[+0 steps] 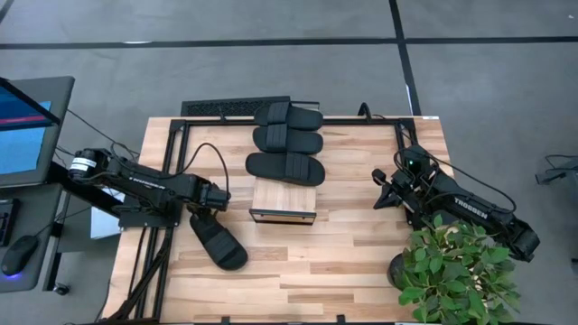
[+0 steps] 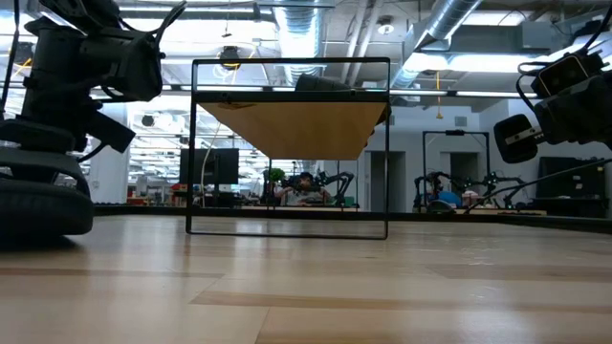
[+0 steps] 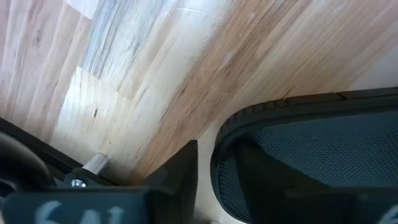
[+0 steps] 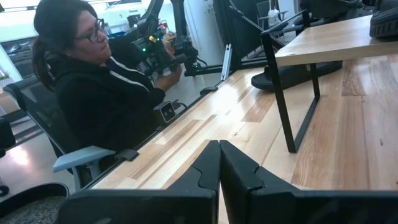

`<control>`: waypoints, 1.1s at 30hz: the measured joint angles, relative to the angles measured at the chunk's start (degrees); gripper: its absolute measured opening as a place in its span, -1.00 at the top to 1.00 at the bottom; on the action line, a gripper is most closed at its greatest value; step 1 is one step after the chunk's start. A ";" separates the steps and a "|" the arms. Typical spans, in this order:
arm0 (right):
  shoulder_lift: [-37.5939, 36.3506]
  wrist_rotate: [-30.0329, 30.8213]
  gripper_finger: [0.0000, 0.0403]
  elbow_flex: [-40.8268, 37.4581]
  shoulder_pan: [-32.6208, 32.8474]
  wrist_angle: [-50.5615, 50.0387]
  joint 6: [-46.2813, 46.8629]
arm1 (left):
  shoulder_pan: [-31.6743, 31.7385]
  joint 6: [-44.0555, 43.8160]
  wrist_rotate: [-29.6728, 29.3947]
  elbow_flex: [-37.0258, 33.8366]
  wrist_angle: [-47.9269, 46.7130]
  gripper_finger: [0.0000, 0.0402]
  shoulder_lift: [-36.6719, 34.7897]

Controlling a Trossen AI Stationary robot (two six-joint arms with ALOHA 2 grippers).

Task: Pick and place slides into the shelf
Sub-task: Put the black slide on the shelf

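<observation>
Butcher-block desk carrying a low light-wood shelf at its middle. Three black slides in a row on top of the shelf. Fourth slide flat on the desk, left-front of the shelf. Left hand just left of the shelf, at that slide's end, fingers parted, gripping nothing. Right hand well right of the shelf, fingers pressed together, empty

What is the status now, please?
Left gripper at the loose slide, grip unclear. Right gripper shut, waiting. Three slides on the shelf. Nothing in the way.
</observation>
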 joint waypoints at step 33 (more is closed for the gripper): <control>0.00 0.00 1.00 0.00 -0.02 0.00 -0.01 | -4.19 -4.90 0.71 -3.54 3.89 0.43 -0.44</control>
